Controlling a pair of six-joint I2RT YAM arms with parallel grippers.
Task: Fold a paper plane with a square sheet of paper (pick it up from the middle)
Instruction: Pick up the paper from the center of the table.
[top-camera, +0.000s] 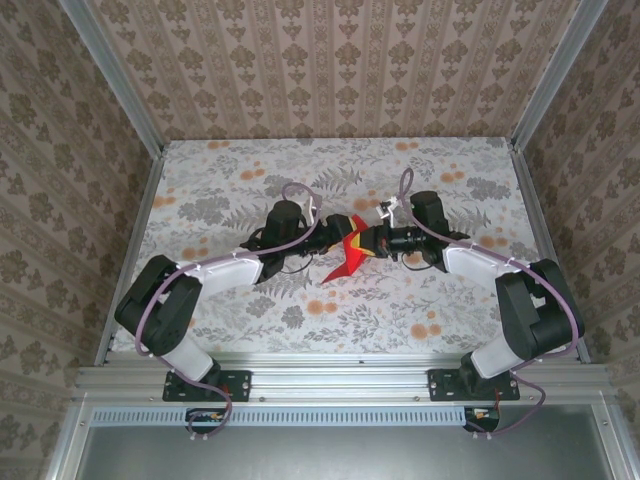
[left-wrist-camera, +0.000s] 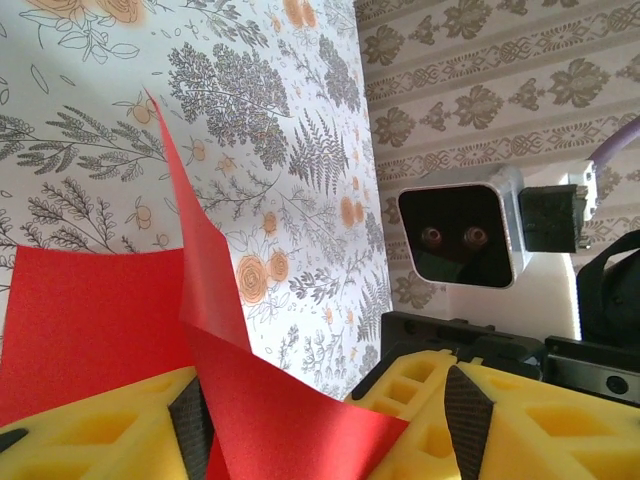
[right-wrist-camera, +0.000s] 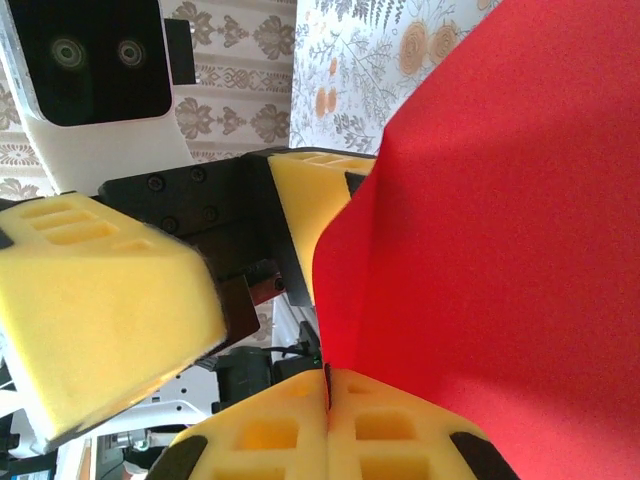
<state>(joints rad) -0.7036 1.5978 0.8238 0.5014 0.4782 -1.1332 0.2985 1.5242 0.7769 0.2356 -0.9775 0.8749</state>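
Red paper (top-camera: 345, 262) pinched in right hand (right-wrist-camera: 328, 395), left hand (left-wrist-camera: 328, 415) agape astride its edge, free tabletop (top-camera: 450, 300) around.

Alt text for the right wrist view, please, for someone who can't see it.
The right gripper has its yellow foam fingers shut on a red paper sheet, which fans up and to the right. Facing it at left, the left gripper stands open, its fingers spread beside the sheet's edge, with the floral-print table behind.
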